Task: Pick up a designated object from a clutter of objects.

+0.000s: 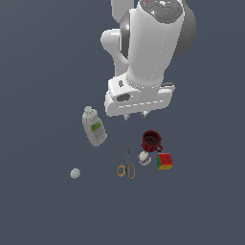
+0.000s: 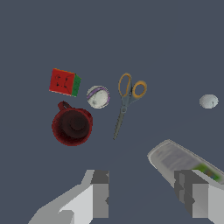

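In the wrist view the fingers stand wide apart with nothing between them, one of them in front of the bottle. Beyond lie the mug, upright with its handle towards the cube, then the scissors, a ball just beside the mug, and a grey lump well apart. All rest on the tabletop, no edge in view; the gripper hangs above, apart from the mug.

dark red mug upright, near the puzzle cube
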{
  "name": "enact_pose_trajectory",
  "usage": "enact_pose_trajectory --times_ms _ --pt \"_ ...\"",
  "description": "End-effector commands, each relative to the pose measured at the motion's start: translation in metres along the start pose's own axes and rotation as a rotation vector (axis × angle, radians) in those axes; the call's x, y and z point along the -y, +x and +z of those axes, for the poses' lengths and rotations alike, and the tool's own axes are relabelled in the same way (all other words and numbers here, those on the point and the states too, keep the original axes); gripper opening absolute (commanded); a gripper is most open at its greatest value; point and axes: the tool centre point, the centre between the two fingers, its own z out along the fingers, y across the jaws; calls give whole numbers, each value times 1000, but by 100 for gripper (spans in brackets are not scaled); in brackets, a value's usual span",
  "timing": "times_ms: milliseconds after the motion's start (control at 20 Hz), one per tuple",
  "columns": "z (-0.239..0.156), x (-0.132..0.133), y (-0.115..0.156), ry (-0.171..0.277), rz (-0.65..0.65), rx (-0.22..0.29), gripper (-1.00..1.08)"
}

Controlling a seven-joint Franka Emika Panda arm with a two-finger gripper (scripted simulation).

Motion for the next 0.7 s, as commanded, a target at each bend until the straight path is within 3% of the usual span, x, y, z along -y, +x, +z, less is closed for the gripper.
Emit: enact_pose_trajectory --times_ms 0,650 --pt "12 9 6 -27 -85 39 28" --pt "103 72 42 -210 -678 338 28"
